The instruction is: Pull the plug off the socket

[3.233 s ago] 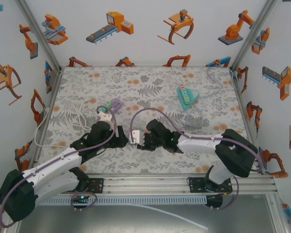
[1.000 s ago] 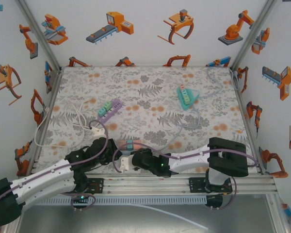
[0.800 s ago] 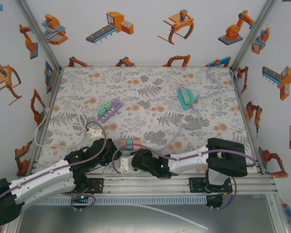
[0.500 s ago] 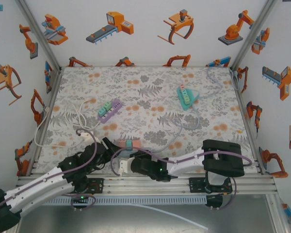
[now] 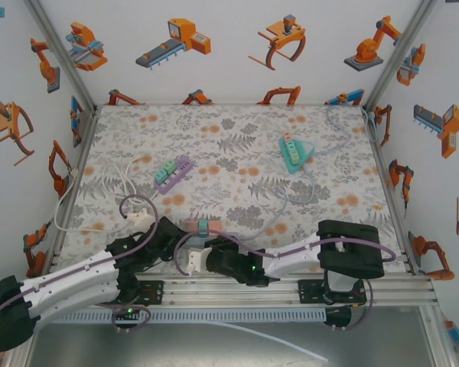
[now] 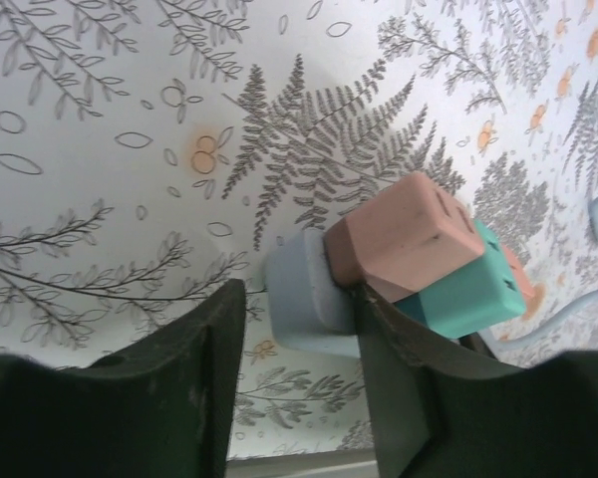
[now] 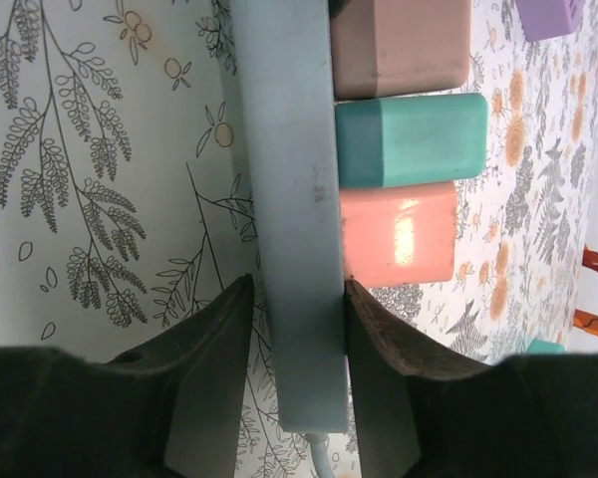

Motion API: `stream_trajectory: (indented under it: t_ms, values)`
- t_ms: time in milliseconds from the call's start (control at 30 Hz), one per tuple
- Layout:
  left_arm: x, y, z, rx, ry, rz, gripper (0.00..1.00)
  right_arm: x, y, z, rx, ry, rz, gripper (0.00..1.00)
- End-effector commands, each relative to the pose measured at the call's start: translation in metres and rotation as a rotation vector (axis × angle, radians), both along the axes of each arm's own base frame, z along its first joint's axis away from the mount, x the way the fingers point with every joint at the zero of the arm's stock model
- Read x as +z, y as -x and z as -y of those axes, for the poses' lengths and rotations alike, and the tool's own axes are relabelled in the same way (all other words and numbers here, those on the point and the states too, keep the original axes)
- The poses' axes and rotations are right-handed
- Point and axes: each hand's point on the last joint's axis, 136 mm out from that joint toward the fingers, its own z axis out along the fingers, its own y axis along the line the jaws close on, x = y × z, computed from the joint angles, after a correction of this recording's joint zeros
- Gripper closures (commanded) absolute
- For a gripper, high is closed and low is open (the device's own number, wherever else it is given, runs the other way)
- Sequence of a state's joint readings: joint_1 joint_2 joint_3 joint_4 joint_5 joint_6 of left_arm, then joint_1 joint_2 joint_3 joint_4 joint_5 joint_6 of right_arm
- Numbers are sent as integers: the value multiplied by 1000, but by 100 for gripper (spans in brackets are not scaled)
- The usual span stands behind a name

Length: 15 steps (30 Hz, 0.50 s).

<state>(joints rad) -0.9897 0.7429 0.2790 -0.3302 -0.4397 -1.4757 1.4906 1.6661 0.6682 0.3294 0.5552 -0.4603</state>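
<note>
Socket pale blue, plugs pink, teal

Socket strip at front edge, 3 plugs on it; spare strip behind.

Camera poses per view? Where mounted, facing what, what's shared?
Top external: above and behind, looking down at the table; left arm, right arm show.
Left wrist: on the left arm, looking along the left tool at the socket strip and plugs.
Right wrist: looks past the right tool, open around that strip.
Shared: strip and plugs, all three views.
</note>
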Motion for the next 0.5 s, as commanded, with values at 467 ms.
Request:
stream_trajectory:
  t_ms: [467]
  values:
    - [-68,57,-37,-92,-256,-287,75,45,34,21,-95,-232,-513,34]
